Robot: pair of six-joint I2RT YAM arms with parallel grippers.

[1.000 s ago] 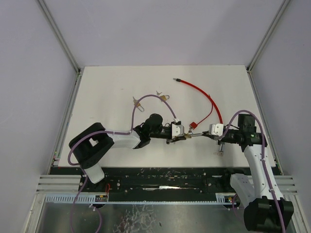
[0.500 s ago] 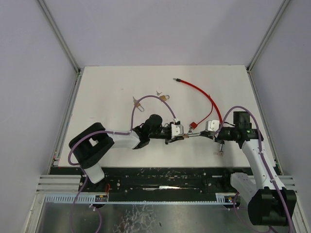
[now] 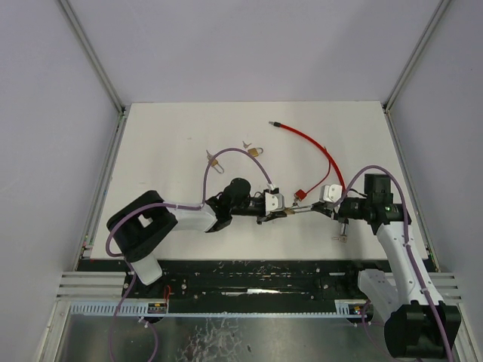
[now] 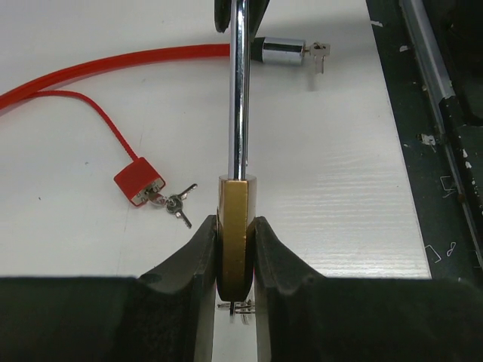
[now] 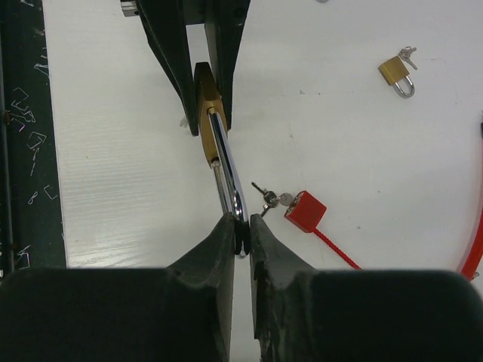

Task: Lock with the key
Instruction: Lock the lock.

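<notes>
While left gripper (image 4: 235, 232) tight on padlock (image 4: 233, 202); right gripper (image 5: 240, 225) round shackle (image 5: 225, 170) (grip unclear); red lock (image 5: 305, 211), keys (image 5: 270, 199) beside

red cable lock (image 4: 139, 183) with keys (image 4: 177, 205) lies just beside the held padlock (image 4: 232, 226) — far left table (image 3: 166, 136) part is free

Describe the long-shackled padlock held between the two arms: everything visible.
The padlock has a slim brass-coloured body and a long, shiny chrome shackle. It is held above the table, lying roughly level between the arms. The left fingers clamp the body's flat sides. The right fingers closely flank the shackle's bend, though whether they grip it is unclear. Whether the shackle is latched cannot be told.
</notes>
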